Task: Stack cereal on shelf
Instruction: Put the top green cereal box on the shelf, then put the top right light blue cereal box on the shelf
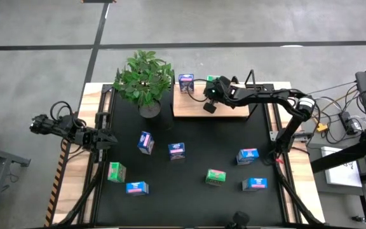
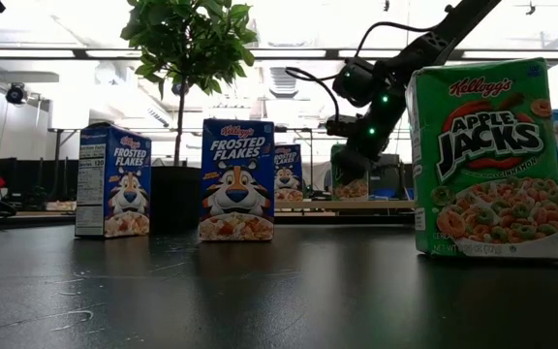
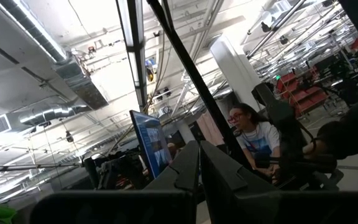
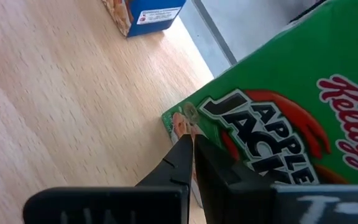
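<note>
The light wood shelf (image 1: 224, 109) lies at the mat's far edge. On it stand a dark blue box (image 1: 185, 83) and a green box (image 1: 215, 81). My right gripper (image 1: 210, 106) is shut over the shelf, right beside the green box (image 4: 278, 118). In the low view it (image 2: 358, 145) hangs in front of that box (image 2: 350, 179). Several more boxes stand on the black mat: dark blue (image 1: 146, 142), green (image 1: 216, 177) and light blue (image 1: 248, 156). My left gripper (image 1: 105, 138) waits, shut and empty, at the table's left edge. My right gripper has its shut fingertips (image 4: 188, 146) at the green box's printed face, near a bottom corner (image 4: 180, 119), slanting down toward the shelf. I cannot tell whether they touch the box. The box stands on the shelf board.
A potted plant (image 1: 145, 79) stands at the mat's far left, next to the shelf. The right half of the shelf is bare wood. In the low view a green box (image 2: 487, 160) and two dark blue boxes (image 2: 237, 179) stand close to the camera. A person (image 3: 253, 134) sits beyond the table.
</note>
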You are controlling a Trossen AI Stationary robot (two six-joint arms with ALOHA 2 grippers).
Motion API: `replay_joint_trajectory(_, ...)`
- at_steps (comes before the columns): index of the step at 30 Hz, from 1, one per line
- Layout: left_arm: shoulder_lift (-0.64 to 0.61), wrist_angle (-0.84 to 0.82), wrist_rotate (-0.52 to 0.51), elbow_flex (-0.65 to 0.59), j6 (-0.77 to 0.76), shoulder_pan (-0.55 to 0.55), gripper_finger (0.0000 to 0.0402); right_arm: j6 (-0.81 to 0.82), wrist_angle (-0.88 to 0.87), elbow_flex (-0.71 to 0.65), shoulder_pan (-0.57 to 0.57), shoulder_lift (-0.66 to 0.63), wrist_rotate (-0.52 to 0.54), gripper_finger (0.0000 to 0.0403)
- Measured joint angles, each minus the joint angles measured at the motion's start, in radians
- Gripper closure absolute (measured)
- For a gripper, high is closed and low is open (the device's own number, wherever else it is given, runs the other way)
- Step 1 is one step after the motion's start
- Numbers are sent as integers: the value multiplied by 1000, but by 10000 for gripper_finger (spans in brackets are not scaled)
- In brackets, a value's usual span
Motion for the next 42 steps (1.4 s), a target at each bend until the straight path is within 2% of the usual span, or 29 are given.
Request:
replay_joint_trajectory(15, 0, 0, 0, 0, 0, 0, 402, -17, -51, 0, -4, -23, 58, 394)
replay_joint_trajectory(28, 0, 0, 0, 0, 0, 0, 402, -6, -53, 0, 1, -25, 52, 394)
replay_joint_trajectory(32, 0, 0, 0, 0, 0, 0, 402, 23, -82, 2, 34, -69, 38, 394)
replay_joint_trajectory(35, 0, 0, 0, 0, 0, 0, 402, 67, -199, 39, 67, -119, -16, 394)
replay_joint_trajectory(37, 0, 0, 0, 0, 0, 0, 402, 102, -295, 81, 88, -158, -90, 394)
replay_joint_trajectory(42, 0, 0, 0, 0, 0, 0, 402, 202, -519, 193, 138, -241, -383, 394)
